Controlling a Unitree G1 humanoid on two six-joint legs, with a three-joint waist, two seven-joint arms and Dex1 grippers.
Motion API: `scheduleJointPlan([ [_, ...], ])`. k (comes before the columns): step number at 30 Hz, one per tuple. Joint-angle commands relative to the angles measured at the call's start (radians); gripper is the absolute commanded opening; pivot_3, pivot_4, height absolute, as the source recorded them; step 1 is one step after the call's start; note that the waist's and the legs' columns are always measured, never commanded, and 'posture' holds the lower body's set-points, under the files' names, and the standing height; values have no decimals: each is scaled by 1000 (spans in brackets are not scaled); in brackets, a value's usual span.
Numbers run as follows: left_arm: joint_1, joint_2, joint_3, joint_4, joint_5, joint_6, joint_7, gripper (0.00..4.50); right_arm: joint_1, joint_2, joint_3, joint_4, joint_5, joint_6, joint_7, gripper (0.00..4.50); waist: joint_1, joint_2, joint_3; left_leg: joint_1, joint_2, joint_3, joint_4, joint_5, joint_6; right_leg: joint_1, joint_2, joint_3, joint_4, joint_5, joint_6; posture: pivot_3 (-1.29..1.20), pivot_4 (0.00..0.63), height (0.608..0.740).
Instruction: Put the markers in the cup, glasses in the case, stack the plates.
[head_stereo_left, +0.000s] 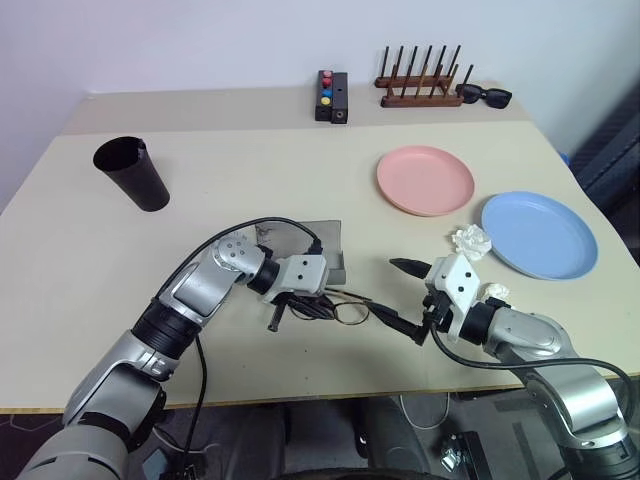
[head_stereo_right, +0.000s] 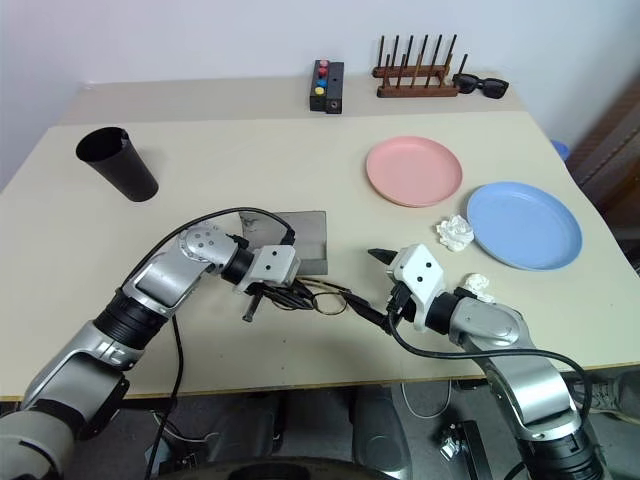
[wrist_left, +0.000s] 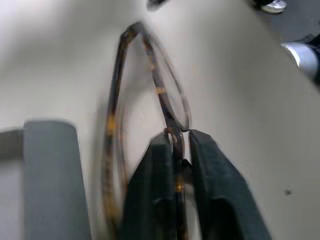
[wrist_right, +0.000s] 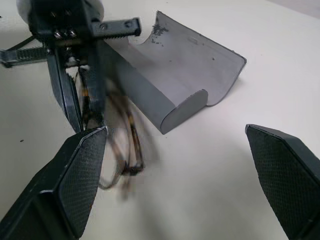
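Left tool (wrist_left: 175, 165) pinches the glasses (wrist_left: 150, 95) on the table (head_stereo_left: 250, 170), just beside the open grey case (wrist_right: 190, 65). Right tool (wrist_right: 175, 175) hangs wide open nearby.

The left gripper (wrist_left: 179, 150) is pinching the glasses (wrist_left: 155, 90) frame between its fingers above the table (wrist_left: 240, 90), beside the grey case (wrist_left: 50, 175).

On the table (head_stereo_left: 250, 180) I count two plates: one pink plate (head_stereo_left: 425, 180) and one blue plate (head_stereo_left: 539, 235), both on the right. There is one black cup (head_stereo_left: 132, 173) at the far left. One grey case (head_stereo_left: 318, 250) lies open near the middle, and one pair of thin glasses (head_stereo_left: 335, 308) just in front of it. One pair of black sunglasses (head_stereo_left: 485, 96) sits far right, beside one wooden rack (head_stereo_left: 420, 88). One small black box (head_stereo_left: 331, 96) with coloured buttons stands beside that. Two crumpled white paper pieces (head_stereo_left: 472, 241) lie near the blue plate.
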Motion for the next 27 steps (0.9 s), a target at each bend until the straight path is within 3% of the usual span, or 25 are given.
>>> scheduleJointPlan([
  [1,11,16,15,10,6,-2,6,306,7,-28,-40,-34,6,-12,17,4500,4,0,0,0,0,0,1,0,0,0,0,0,0,0,0,0,150,740],
  [8,15,48,56,-51,-62,53,-27,306,6,-58,-104,-12,16,-25,39,4500,7,0,0,0,0,0,1,0,0,0,0,0,0,0,0,0,150,740],
  [16,19,142,226,-175,-249,176,-60,306,22,-96,-200,19,22,-37,75,4500,20,0,1,-2,0,0,1,0,0,0,0,0,-1,0,0,0,150,740],
  [22,-106,143,288,-7,-197,117,20,306,16,-76,-87,-6,-3,-33,86,4500,19,0,1,-1,0,0,1,0,0,0,0,0,-1,0,0,0,150,740],
  [27,-190,104,219,205,-89,-14,22,306,-25,-13,27,1,-31,-41,55,4500,16,0,1,-1,0,0,1,-1,1,0,0,0,-1,0,0,0,150,740],
])
